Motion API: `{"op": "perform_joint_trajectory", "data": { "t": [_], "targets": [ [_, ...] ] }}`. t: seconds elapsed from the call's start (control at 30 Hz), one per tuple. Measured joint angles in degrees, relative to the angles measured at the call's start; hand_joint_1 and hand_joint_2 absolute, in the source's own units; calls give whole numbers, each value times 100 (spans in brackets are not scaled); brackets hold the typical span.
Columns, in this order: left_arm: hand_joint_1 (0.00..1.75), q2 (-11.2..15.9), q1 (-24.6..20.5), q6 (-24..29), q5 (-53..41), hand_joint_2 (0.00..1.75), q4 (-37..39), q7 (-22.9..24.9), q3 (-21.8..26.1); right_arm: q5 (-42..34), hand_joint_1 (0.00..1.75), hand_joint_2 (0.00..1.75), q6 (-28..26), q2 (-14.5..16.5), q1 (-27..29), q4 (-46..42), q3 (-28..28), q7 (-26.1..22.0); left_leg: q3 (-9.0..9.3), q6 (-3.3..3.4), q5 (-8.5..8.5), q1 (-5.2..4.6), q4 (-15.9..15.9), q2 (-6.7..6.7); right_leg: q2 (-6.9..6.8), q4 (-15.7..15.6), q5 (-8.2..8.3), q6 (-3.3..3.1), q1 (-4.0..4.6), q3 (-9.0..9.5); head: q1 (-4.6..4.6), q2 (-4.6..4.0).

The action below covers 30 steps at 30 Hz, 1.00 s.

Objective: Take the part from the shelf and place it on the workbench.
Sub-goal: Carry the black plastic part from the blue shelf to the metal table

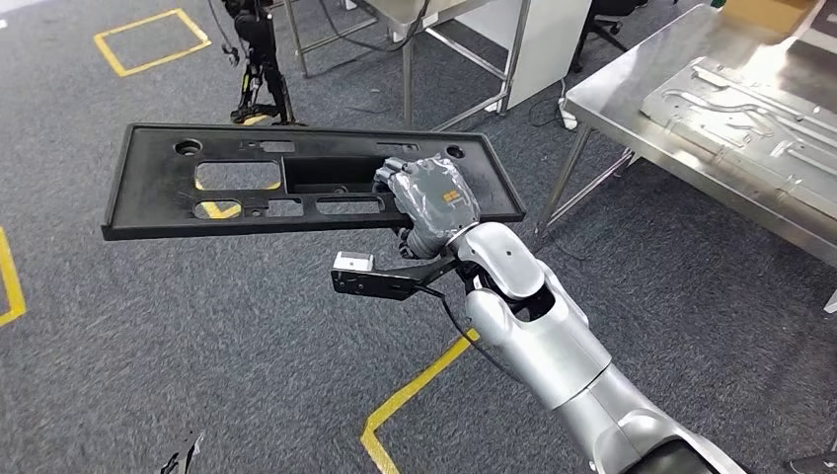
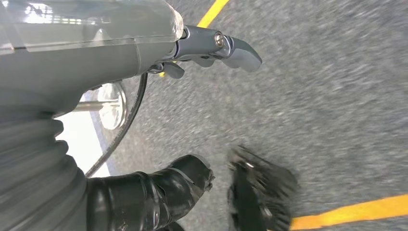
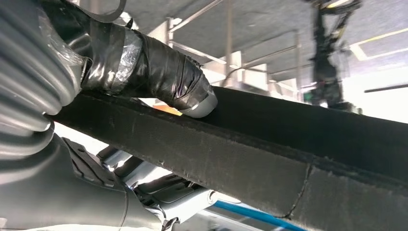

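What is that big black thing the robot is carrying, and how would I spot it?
Start at the grey carpet floor with yellow tape lines, left of the shiny metal workbench. Above it the robot's silver right arm ends in a right hand gripping a long flat black panel by its near edge. It's the only black plate with cut-out holes; the sheets lying on the workbench are silver.

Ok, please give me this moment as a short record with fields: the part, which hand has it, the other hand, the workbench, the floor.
part: flat black rectangular plastic panel with cut-outs, held roughly level above the floor
right robot hand: grips the panel near its right end
left robot hand: holds nothing, fingers curled, above the carpet
workbench: steel table to the right, with a grey pressed metal sheet on it
floor: grey carpet with yellow tape lines
task state: panel not yet on the workbench
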Motion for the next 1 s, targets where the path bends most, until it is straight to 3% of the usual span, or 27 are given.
{"op": "perform_joint_trajectory", "data": {
  "t": [0.03,0.07,0.1,0.13,0.17,0.2,0.23,0.3,0.33,0.4,0.43,0.47,0.5,0.53,0.6,0.63,0.67,0.7,0.77,0.8,0.87,0.93,0.97,1.0],
  "targets": [
    [0,15,8,13,8,175,8,8,20,-10,175,175,4,11,-12,19,13,-1,-60,-42,301,26,-294,-51,69,38,-118,40,-24,78,0,0],
    [0,23,18,20,15,175,22,19,35,-24,175,175,9,21,-28,38,29,-1,-96,-74,817,50,-599,-116,139,111,-242,83,-43,149,-5,0],
    [0,35,20,24,20,175,37,26,51,-35,175,175,14,37,-50,53,47,-3,-106,-56,1305,59,-800,-178,207,170,-356,129,-51,167,-13,0],
    [0,41,12,24,26,175,51,33,63,-43,175,175,20,57,-66,65,62,-5,-108,-15,1682,60,-916,-218,262,206,-449,170,-52,169,-19,0],
    [0,45,-2,24,33,175,62,39,73,-49,175,175,23,70,-83,75,72,-7,-103,54,1841,47,-943,-206,303,247,-495,205,-51,174,-23,0],
    [0,48,-25,25,40,175,66,40,80,-52,175,175,24,80,-102,79,76,-8,-83,131,1819,38,-918,-165,320,286,-493,230,-50,136,-26,0],
    [0,47,-41,30,49,175,68,40,84,-56,175,175,23,84,-114,83,77,-9,-52,183,1789,40,-928,-121,236,411,-433,251,-48,79,-22,0],
    [0,50,-47,45,65,175,72,44,104,-68,175,175,21,81,-135,87,77,-13,57,264,1703,39,-956,-43,-104,930,-314,301,-37,-217,-18,0],
    [0,52,-41,53,71,175,74,49,123,-75,175,175,22,81,-138,92,80,-15,133,290,1648,26,-974,-7,-295,1264,-360,329,-34,-442,-15,0],
    [0,60,-32,65,81,175,79,63,162,-83,175,175,26,81,-138,103,88,-20,307,315,1520,-5,-999,90,-451,1763,-723,352,-36,-886,-17,0],
    [0,64,-30,72,89,175,81,72,176,-86,175,175,28,80,-138,109,93,-21,402,325,1452,-23,-1006,141,-461,1844,-915,342,-30,-1039,-15,0],
    [0,71,-33,83,100,175,84,78,187,-91,175,175,30,80,-139,113,98,-21,507,333,1378,-49,-1009,192,-468,1769,-995,309,-15,-1115,-15,0],
    [0,76,-36,95,113,175,87,83,200,-104,175,175,32,80,-141,114,105,-19,620,341,1299,-81,-1015,244,-487,1559,-918,246,13,-1122,-14,0],
    [0,78,-37,104,126,175,93,82,215,-123,175,175,33,80,-144,114,113,-16,725,350,1222,-109,-1031,297,-558,1232,-648,137,71,-1073,-14,0],
    [0,57,-50,115,159,175,134,77,254,-167,175,175,38,81,-160,113,131,-6,924,344,1095,-151,-1083,405,-751,575,106,-107,222,-952,-37,0],
    [0,52,-59,119,172,175,155,76,275,-180,175,175,42,83,-176,112,141,1,992,332,1059,-158,-1133,460,-808,361,374,-187,290,-904,-43,0],
    [0,53,-71,121,181,175,173,79,294,-186,175,175,46,85,-197,111,149,5,1054,312,1056,-165,-1158,503,-790,241,507,-221,323,-872,-49,0],
    [0,72,-79,123,184,175,176,83,309,-188,175,175,50,86,-221,109,156,10,1100,285,1072,-169,-1180,533,-718,163,516,-224,317,-812,-42,0],
    [0,78,-93,122,184,175,183,89,321,-188,175,175,52,90,-258,105,164,19,1106,248,1072,-155,-1047,430,-576,-1,543,-226,268,-644,-36,0],
    [0,78,-98,122,184,175,186,90,323,-191,175,175,53,95,-276,103,168,23,1023,231,1020,-141,-857,307,-518,-59,551,-224,233,-565,-39,0],
    [0,87,-102,123,186,175,188,92,326,-215,175,175,61,118,-302,102,174,30,659,188,764,-115,-237,67,-392,-106,547,-217,184,-499,-44,0],
    [0,104,-97,128,186,175,188,95,338,-258,175,175,78,137,-302,103,188,37,259,122,494,-88,272,9,-226,-90,517,-191,146,-489,-46,0],
    [0,112,-92,133,186,175,188,98,348,-277,175,175,88,138,-299,105,198,45,152,89,499,-67,305,7,-137,-67,493,-161,124,-486,-47,0],
    [0,122,-90,137,186,175,188,100,359,-293,175,175,97,138,-298,107,205,53,145,50,657,-39,139,0,-51,-27,461,-120,96,-483,-47,0]
  ]
}}
